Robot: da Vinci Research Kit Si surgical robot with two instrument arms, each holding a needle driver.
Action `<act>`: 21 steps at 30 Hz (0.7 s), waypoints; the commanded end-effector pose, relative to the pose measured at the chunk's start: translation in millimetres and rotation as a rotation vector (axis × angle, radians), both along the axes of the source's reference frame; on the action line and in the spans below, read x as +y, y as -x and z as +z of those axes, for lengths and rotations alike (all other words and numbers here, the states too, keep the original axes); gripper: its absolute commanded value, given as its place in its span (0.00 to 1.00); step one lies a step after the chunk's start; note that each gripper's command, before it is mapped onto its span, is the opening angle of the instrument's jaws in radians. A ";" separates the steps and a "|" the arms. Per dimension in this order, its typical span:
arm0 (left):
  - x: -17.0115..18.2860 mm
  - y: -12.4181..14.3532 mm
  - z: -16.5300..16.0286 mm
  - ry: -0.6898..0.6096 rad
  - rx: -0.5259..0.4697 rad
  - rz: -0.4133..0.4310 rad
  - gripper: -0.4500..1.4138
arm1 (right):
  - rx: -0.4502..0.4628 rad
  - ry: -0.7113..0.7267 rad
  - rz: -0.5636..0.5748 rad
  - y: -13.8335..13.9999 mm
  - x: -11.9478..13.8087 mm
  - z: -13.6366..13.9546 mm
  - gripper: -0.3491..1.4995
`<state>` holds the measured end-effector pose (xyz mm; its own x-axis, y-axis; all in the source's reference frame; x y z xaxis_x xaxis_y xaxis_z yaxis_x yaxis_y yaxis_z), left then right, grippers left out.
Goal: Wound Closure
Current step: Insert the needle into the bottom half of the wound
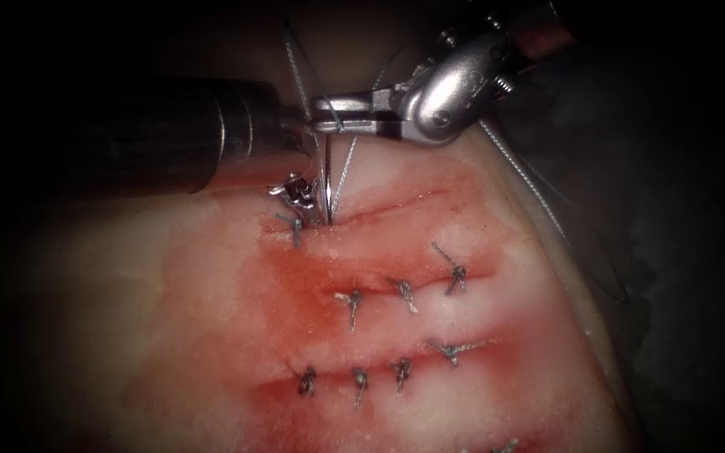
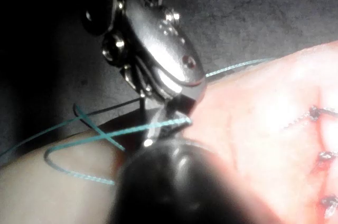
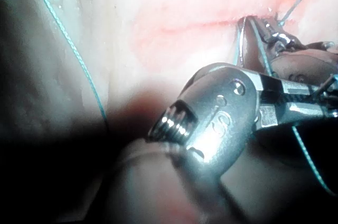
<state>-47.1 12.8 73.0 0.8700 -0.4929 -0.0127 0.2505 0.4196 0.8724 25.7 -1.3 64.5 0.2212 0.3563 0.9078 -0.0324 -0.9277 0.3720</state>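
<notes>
R arm's silver needle driver (image 1: 337, 113) is clenched on the thin curved steel needle (image 1: 327, 180) at its upper end. Needle stands near upright, long axis vertical, tip in the pale pink tissue (image 1: 169, 335) at the top cut's left end. L tool (image 1: 295, 195) sits just beside the entry; can't tell its grip. Teal thread (image 1: 297, 71) runs up past the jaws. Needle likely stiff, slippery: hold mid-curve.

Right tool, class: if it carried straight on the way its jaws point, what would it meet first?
The right tool, shut on the needle above the cut, points toward picture left. First in that line looks like the left tool's shaft, though depth between them is unclear.
</notes>
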 end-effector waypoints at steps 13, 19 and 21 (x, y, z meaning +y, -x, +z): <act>0.7 0.6 0.4 0.005 -0.003 0.000 0.00 | 0.010 0.023 0.004 -0.7 -0.5 0.1 0.00; 0.7 0.6 0.5 0.003 0.000 0.000 0.00 | 0.013 -0.011 0.004 -0.7 -0.3 -0.3 0.00; 0.7 0.6 0.5 0.003 0.000 0.000 0.00 | 0.022 -0.017 0.017 -0.7 -0.2 -0.5 0.00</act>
<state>-47.1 12.7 73.1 0.8708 -0.4915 -0.0139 0.2511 0.4202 0.8720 25.6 -1.7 63.7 0.2338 0.3425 0.9100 -0.0095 -0.9351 0.3543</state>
